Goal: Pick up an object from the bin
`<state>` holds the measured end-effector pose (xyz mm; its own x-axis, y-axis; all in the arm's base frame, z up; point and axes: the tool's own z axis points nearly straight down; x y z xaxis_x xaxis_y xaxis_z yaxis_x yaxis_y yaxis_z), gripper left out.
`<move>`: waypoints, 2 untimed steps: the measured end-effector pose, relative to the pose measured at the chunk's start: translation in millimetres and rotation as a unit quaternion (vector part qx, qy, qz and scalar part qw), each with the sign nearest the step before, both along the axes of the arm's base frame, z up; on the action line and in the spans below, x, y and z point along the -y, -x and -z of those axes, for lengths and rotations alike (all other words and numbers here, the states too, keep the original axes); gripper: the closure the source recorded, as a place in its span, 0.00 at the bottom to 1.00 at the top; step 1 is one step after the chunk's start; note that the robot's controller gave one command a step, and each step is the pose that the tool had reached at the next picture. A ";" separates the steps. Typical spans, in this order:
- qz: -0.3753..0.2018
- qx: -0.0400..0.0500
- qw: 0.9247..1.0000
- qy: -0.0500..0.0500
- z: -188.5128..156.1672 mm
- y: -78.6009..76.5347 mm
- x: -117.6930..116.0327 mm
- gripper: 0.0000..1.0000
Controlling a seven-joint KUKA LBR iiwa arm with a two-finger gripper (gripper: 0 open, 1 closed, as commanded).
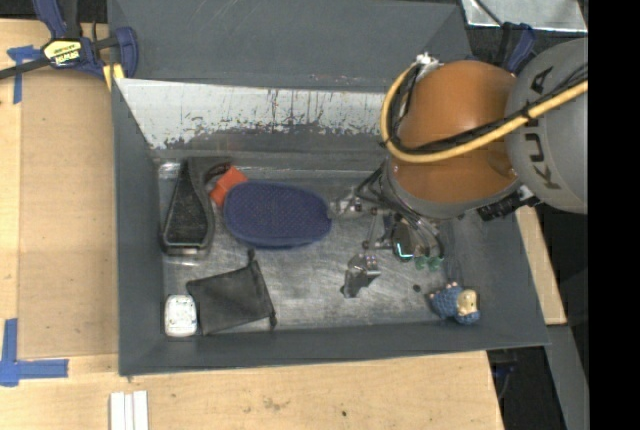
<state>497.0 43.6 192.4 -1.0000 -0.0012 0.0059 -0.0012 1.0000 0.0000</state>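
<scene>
Firstly, the surface: the grey metal bin (300, 293) has a scuffed, scratched floor, and dark streaks run down its pale far wall. The contents are few and lie apart rather than heaped. Against the left wall lies a long black brush-like item (186, 210), set lengthwise from far to near. Just right of it, a small orange piece (229, 182) touches the far-left edge of a dark blue oval pad (277, 215), which lies flat at mid-floor. A crumpled black cloth (233, 298) sits at the near left, with a small white block (179, 315) just beside it in the near-left corner. A small blue-and-yellow figure (455, 303) lies in the near-right corner, close to the near wall.

Open room: the floor between the pad and the figure is bare, as is the strip along the near wall right of the cloth.

Arm pose: the arm (555, 133) enters over the right rim. Its orange wrist cover (450, 143) hangs above the far-right part of the floor. The gripper (357, 278) points down and leftward over the bare patch, right of the pad and left of the figure, apart from both. Whether the claw is released or clenched cannot be told, nor whether its tip touches the floor.
</scene>
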 end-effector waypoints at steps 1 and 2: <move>-0.020 0.009 1.000 -0.001 107.0 -56.6 -9.7 0.00; -0.019 0.021 1.000 -0.002 103.8 -62.9 -10.5 1.00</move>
